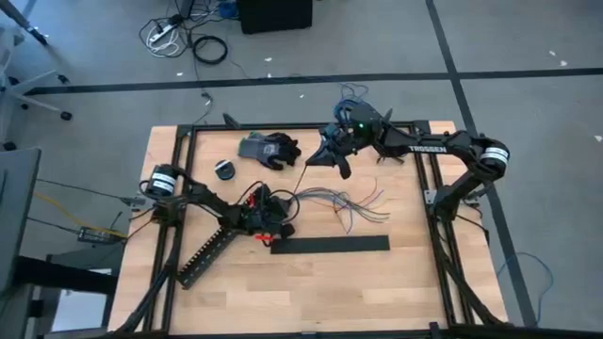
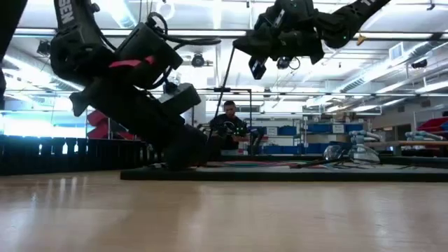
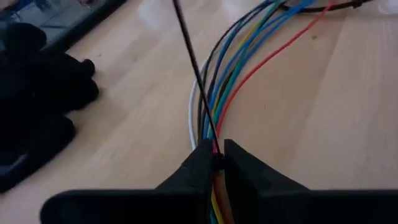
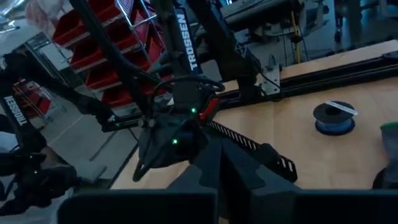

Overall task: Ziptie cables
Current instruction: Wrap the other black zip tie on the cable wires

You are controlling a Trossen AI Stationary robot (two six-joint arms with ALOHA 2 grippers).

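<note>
Item: bundle of thin coloured wires (image 3: 233,74), centre of the high view, fanning rightward. My left gripper (image 3: 217,163) is clamped on the ziptie's head, at the bundle. Thin black plastic ziptie (image 3: 193,59) rises toward my right gripper (image 1: 325,155), upper centre, pinched on it.

My left gripper (image 1: 273,209) sits low at table centre-left, at the near end of the cables (image 1: 339,200), whose ends fan apart. My right gripper (image 1: 325,155) hangs above, a ziptie (image 1: 300,175) running from it. Gloves (image 1: 268,149), flat black bar (image 1: 330,245), slotted duct (image 1: 205,252) nearby.
</note>
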